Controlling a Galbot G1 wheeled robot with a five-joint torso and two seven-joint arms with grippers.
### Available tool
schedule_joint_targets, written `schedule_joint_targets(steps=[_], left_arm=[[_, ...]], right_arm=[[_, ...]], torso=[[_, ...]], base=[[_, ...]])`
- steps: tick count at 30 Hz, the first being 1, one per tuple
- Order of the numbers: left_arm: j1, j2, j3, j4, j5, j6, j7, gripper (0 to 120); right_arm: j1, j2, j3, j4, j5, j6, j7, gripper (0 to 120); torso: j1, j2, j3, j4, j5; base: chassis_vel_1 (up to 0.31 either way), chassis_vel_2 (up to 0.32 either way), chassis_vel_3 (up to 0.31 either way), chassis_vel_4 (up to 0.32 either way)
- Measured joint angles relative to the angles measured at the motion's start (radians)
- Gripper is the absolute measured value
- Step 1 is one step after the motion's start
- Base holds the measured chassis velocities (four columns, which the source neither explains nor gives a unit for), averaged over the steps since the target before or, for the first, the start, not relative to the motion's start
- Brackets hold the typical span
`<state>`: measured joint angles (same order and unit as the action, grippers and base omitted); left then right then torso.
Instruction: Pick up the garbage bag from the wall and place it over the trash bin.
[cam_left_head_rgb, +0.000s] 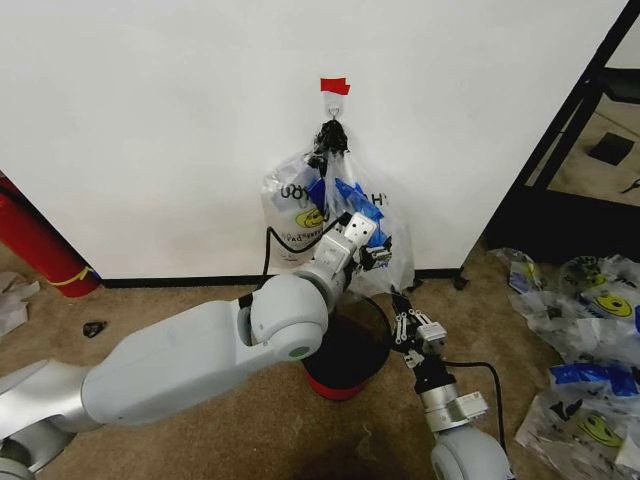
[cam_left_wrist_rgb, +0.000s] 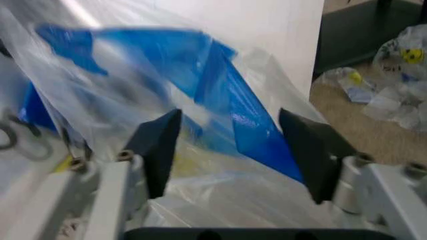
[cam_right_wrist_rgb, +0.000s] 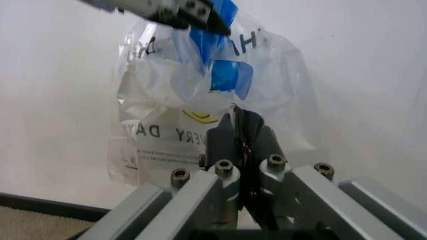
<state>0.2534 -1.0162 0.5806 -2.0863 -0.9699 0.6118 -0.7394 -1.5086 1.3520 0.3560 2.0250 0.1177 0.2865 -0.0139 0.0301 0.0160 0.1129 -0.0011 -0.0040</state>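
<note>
See-through garbage bag (cam_left_head_rgb: 300, 205) with blue patches, yellow smiley, dark lettering. White wall (cam_left_head_rgb: 150, 130), black baseboard (cam_left_head_rgb: 180, 282), red tape strip (cam_left_head_rgb: 334, 86). Black trash bin (cam_left_head_rgb: 345, 360), red base. Brown carpet (cam_left_head_rgb: 150, 310). Red cylinder (cam_left_head_rgb: 35, 245).

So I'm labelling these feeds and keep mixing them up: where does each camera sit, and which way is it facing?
Head view: on the robot's head, looking forward and down at the wall, the garbage bag and the trash bin; both arms show.
Left wrist view: on the left arm, facing the bag through the open left claw.
Right wrist view: on the right arm, aimed at wall and bag past the shut right claw.
All three views share the bag; the left claw also shows in the right wrist view.
</note>
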Motion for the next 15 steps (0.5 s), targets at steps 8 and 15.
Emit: schedule_joint_targets(steps=[8,15], left_arm=[[0.025,0.001,-0.012,0.004,-0.004,-0.007,-0.004,26],[0.058,0.018,-0.036,-0.013,-0.005,-0.012,-0.005,1]], right_arm=[[-0.005,0.004,-0.002,0.002,0.000,-0.001,0.001,0],[-0.014,0.002,0.002,0.015,0.000,-0.003,0.004,0]], torso=[[0.000,0.000,0.000,0.0000,0.0000],[0.000,0.000,0.000,0.0001,0.0000]], base=[[0.000,0.000,0.000,0.000],[0.000,0.000,0.000,0.000]])
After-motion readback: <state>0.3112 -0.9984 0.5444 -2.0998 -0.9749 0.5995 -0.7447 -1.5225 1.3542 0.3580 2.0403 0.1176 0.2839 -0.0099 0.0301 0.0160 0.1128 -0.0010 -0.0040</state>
